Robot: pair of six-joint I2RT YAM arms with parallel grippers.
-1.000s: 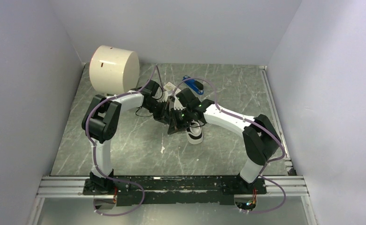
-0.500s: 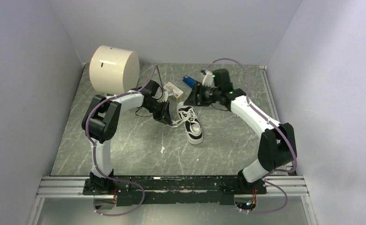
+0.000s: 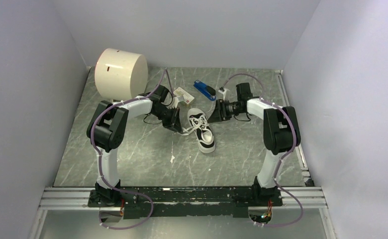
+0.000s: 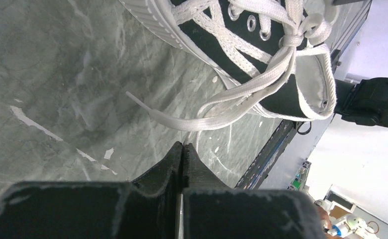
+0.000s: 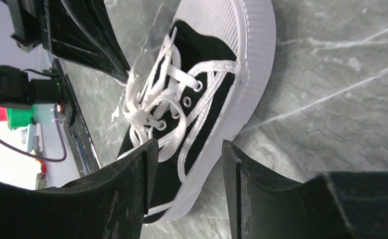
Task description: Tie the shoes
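Where flat laces (image 4: 292,39) knot, ribbed rubber (image 5: 255,64) rims sneaker (image 3: 202,131).

The sneaker (image 3: 204,134) is black canvas with white laces (image 4: 292,39) and sole (image 5: 256,59) — the table (image 3: 132,149) is grey, marbled with pale veins.

A big cream cylinder (image 3: 121,73) is lying on its side in the far left corner of the grey marbled table (image 3: 147,149). A blue stapler (image 3: 204,90) is sitting toward the back, with a small white-and-tan box (image 3: 183,94) just to its left. A tiny white scrap (image 3: 172,159) is lying nearer the front.
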